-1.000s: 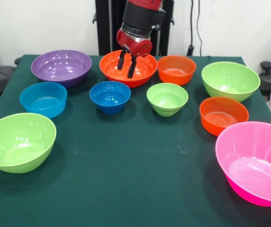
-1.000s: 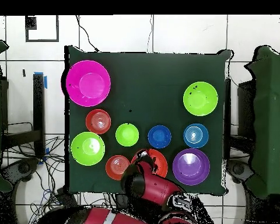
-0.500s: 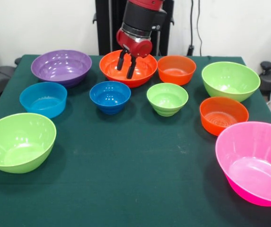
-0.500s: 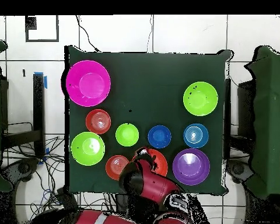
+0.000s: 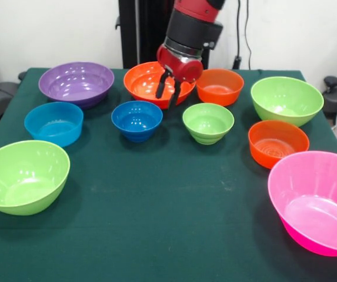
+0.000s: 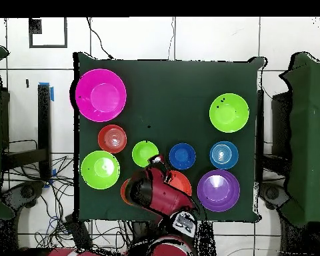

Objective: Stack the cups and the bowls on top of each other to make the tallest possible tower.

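Gripper hanging low over the right rim of the wide orange bowl in the front view, fingers parted a little, nothing between them. Tips at about the bowl's 5 o'clock edge, black against the orange wall; contact with the rim impossible to confirm.

From the claw outward, front view: small lime green bowl at roughly 5 o'clock, near; deep blue bowl at 7 o'clock, near; smaller orange bowl at 3 o'clock, just beside. Further off: purple bowl at 9 o'clock, light blue bowl at 8 o'clock, lime green bowl past 3 o'clock, ribbed orange bowl at 4 o'clock. Well apart at the near edge: big lime green bowl and pink bowl.

No tower yet; all ten bowls sitting singly, rims up, on the green table.

Key relation: likely pick either the wide orange bowl directly beneath or the small lime green one at 5 o'clock. Round bowls, no long axis; grasp probably by pinching a rim wall. Overhead view: arm covers most of the wide orange bowl, wrist pointing toward the small lime green bowl.
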You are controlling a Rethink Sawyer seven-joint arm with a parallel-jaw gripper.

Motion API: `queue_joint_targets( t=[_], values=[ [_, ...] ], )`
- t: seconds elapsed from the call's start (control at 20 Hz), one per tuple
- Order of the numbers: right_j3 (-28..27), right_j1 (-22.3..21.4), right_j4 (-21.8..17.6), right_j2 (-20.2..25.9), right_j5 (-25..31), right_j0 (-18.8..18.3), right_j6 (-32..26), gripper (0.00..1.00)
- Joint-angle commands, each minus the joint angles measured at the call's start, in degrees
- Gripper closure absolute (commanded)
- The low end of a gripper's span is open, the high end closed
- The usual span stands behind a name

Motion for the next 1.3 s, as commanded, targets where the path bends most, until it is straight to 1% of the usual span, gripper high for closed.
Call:
queue_joint_targets(
  t=[0.05, 0.2, 0.35, 0.5, 0.6, 0.75, 0.95, 1.1, 1.3],
  values=[
    [-9.66, 3.15, 12.37, 0.24, 11.0, 6.05, 10.0, 0.0],
    [-10.09, 4.3, 18.1, -1.77, 13.22, 8.91, 12.7, 0.0],
    [-9.21, 4.5, 22.41, -1.64, 13.57, 9.69, 14.82, 0.0],
    [-8.19, 4.52, 26.02, -1.68, 13.95, 10.45, 15.65, 0.0],
    [-7.53, 4.36, 27.77, -1.28, 13.84, 10.57, 15.94, 0.0],
    [-6.47, 4.32, 30.81, -0.53, 12.87, 10.8, 16.45, 0.0],
    [-6.17, 3.98, 32.26, 0.21, 12.3, 10.49, 15.4, 0.0],
    [-4.94, 2.58, 31.05, 2.66, 10.3, 8.53, 14.88, 0.0],
    [-3.69, 0.98, 30.24, 5.55, 8.05, 6.68, 16.55, 0.0]
  ],
)
